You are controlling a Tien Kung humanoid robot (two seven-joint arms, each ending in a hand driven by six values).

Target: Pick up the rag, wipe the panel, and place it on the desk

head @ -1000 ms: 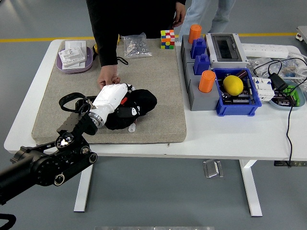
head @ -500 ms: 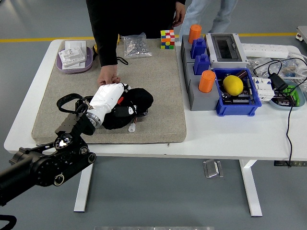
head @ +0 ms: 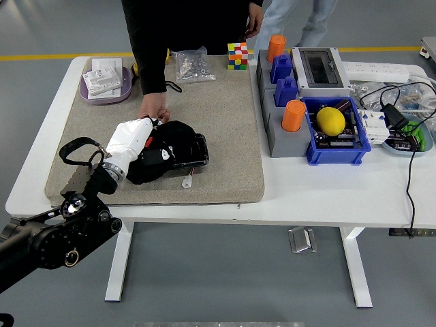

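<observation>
My left hand (head: 138,141), white on a black arm, lies on the grey mat (head: 225,109) with its fingers curled into a black rag (head: 161,151). The rag is pressed on a flat black panel (head: 194,151), whose right part shows from under the cloth. A person in a black sleeve stands at the far side, one hand (head: 154,111) down at the panel's far left corner, just above my hand. My right arm is out of view.
A small white connector (head: 186,182) lies on the mat by the panel's near edge. At the back are a bag of screws (head: 191,65), a colour cube (head: 238,55) and a purple dish (head: 105,82). Grey and blue bins with orange cylinders (head: 293,116) stand to the right.
My left hand has slid left across the panel with the rag, and the panel's right part has come into sight. The person's hand stays where it was.
</observation>
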